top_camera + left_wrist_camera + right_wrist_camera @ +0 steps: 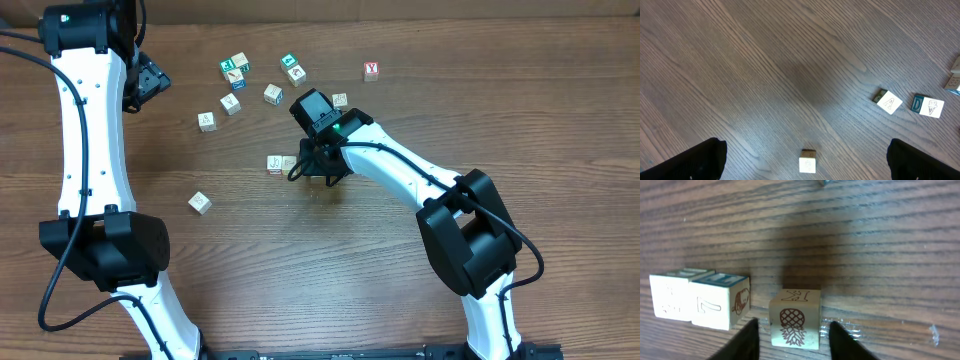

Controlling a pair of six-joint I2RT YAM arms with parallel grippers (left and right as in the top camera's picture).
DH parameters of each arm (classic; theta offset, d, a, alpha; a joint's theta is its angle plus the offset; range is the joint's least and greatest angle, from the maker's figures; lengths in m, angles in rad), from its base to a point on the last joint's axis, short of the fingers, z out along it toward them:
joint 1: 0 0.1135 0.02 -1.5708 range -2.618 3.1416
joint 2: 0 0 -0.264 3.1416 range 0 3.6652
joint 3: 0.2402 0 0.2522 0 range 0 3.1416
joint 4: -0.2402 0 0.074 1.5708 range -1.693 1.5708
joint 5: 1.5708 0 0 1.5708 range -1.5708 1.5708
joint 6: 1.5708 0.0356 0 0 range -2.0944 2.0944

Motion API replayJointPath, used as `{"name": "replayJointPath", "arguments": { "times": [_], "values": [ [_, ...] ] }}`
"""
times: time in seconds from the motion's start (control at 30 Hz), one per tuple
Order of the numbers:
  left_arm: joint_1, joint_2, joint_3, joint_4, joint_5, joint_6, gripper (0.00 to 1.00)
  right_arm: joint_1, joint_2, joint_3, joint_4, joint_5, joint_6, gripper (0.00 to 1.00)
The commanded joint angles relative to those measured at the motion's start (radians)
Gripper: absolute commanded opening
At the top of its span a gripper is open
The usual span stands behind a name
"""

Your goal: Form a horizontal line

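The top camera looks straight down from high up and sees most of the surface (330,280). The left wrist camera looks down on its far left part. The right wrist camera sits low and close, facing two touching cubes (700,300) that the top camera sees too.

- Two pale cubes (281,163) are seen touching side to side on the table (420,60).
- The right arm (400,165) is held just beside them.
- A red-lettered cube (371,70) is set well apart.
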Motion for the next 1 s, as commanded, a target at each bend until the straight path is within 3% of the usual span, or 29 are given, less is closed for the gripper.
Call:
{"name": "replayJointPath", "arguments": {
  "times": [0.0,0.4,0.73,0.97],
  "values": [
    [-0.006,-0.008,0.013,-0.002,-0.002,0.022,1.00,0.003,0.005,-0.004,0.000,-0.003,0.005,0.48],
    [-0.006,-0.008,0.013,-0.002,-0.002,0.022,1.00,0.003,0.005,-0.004,0.034,0.005,0.005,0.63],
    [-0.006,-0.008,0.013,-0.002,-0.002,0.022,1.00,-0.012,0.005,-0.004,0.061,0.093,0.006,0.63],
    [-0.006,-0.008,0.013,-0.002,-0.002,0.022,1.00,-0.055,0.005,-0.004,0.055,0.092,0.032,0.57]
  ]
}}
